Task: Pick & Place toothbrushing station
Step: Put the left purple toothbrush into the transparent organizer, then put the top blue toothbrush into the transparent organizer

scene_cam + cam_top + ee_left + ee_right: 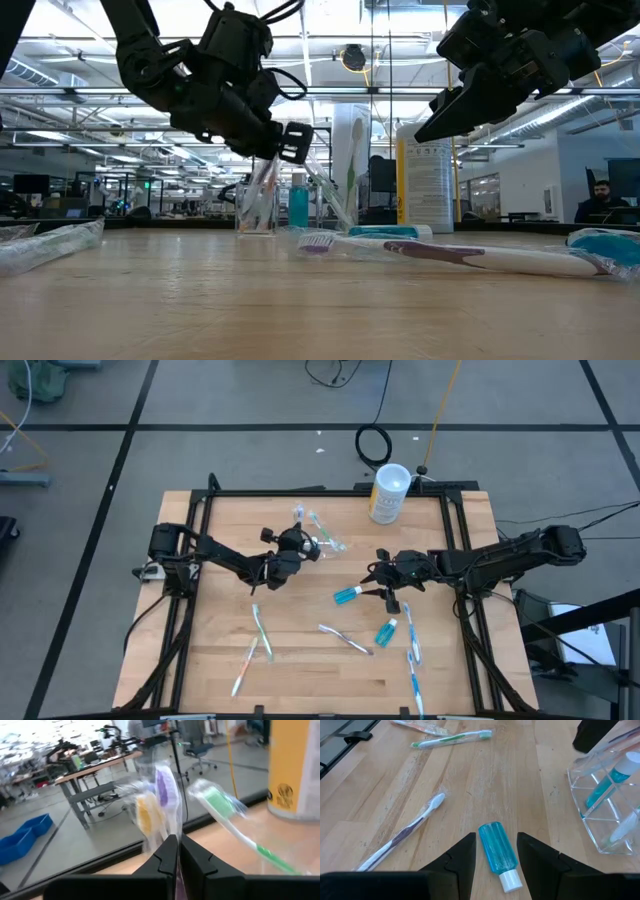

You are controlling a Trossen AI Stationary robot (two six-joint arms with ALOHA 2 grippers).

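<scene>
No legible text anywhere.

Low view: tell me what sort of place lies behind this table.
Most likely a large open lab or workshop floor. Beyond the wooden table are rows of workbenches with equipment, ceiling strip lights on exposed beams, and a person sitting at the far right.

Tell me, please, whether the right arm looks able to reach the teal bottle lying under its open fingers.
Probably yes: the right gripper hangs open above the teal bottle, with bare table around it.
</scene>
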